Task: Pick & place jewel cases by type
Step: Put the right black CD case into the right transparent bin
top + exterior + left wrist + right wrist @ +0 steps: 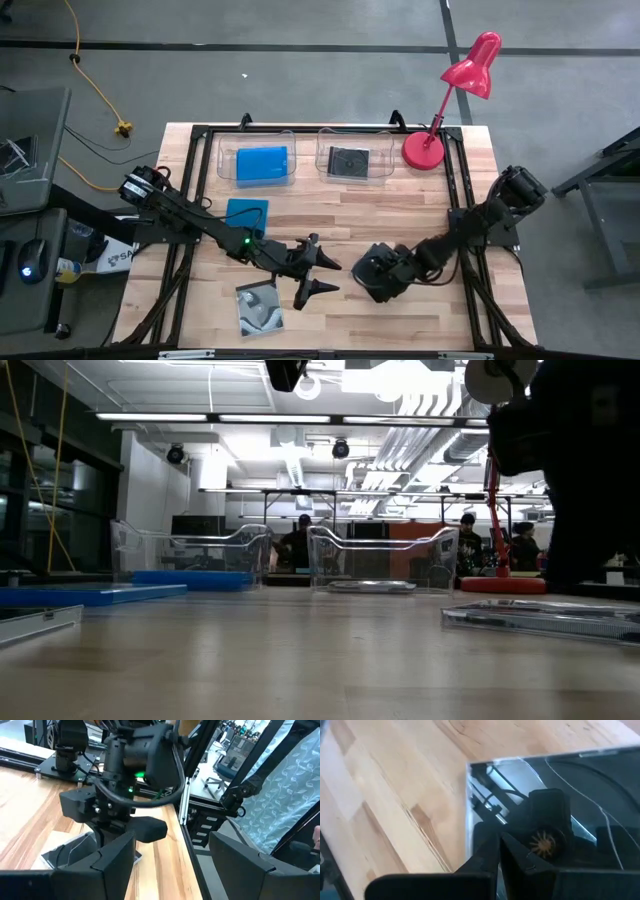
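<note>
Right gripper (372, 275): fingers (487, 851) closed together, nothing between them, pointed down at a black jewel case (555, 810) lying flat on the table (350, 225), tips at or just above its glossy cover; contact not resolvable.

Left gripper (322, 275): fingers spread wide, empty, above bare table just beside the right gripper, on its lamp-far side.

Silvery swirl-cover case (259, 307) lies on the table near the left gripper, toward the front edge. Blue case (246, 214) lies flat behind the left arm. Another blue case (262, 164) sits in the left clear tub (222, 157); a black case (349, 162) sits in the right clear tub (384, 150), beside the red lamp (455, 85).
</note>
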Motion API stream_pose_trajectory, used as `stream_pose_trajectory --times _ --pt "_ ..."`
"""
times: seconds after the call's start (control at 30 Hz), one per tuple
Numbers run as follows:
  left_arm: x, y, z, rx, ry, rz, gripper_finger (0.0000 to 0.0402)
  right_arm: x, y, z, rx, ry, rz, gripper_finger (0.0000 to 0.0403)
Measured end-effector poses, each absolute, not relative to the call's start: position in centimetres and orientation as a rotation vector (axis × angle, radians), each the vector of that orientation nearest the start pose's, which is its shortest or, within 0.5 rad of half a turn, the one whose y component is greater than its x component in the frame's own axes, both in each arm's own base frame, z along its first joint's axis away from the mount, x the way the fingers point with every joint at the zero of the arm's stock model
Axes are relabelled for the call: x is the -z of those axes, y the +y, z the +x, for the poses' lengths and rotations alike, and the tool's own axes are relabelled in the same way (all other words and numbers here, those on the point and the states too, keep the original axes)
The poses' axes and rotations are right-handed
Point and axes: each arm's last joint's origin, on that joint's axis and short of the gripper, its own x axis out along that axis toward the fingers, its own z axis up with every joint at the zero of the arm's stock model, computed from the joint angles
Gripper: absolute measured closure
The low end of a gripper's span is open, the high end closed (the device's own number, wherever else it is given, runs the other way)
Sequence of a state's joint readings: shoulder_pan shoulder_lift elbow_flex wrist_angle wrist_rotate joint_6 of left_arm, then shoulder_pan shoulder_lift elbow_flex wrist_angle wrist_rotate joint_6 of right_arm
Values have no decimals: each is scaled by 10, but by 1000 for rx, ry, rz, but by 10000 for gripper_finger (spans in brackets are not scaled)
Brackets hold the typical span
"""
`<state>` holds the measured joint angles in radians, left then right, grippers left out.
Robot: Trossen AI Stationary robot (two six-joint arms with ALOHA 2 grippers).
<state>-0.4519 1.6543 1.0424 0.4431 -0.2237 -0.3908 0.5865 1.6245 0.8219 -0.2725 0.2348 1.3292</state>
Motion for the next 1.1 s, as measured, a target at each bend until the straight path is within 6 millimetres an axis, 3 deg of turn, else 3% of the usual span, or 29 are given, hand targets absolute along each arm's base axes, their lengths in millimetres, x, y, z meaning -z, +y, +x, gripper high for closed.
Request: stream_pose_trajectory --times 0.57,0.9,1.1 --pt "-256 -156 337 186 229 -326 154 -155 164 256 272 910 826 403" --pt "-244 -153 334 90 338 -370 154 -155 181 241 409 816 973 403" --pt "-240 -135 341 105 407 -445 154 -154 197 224 457 773 1024 403"
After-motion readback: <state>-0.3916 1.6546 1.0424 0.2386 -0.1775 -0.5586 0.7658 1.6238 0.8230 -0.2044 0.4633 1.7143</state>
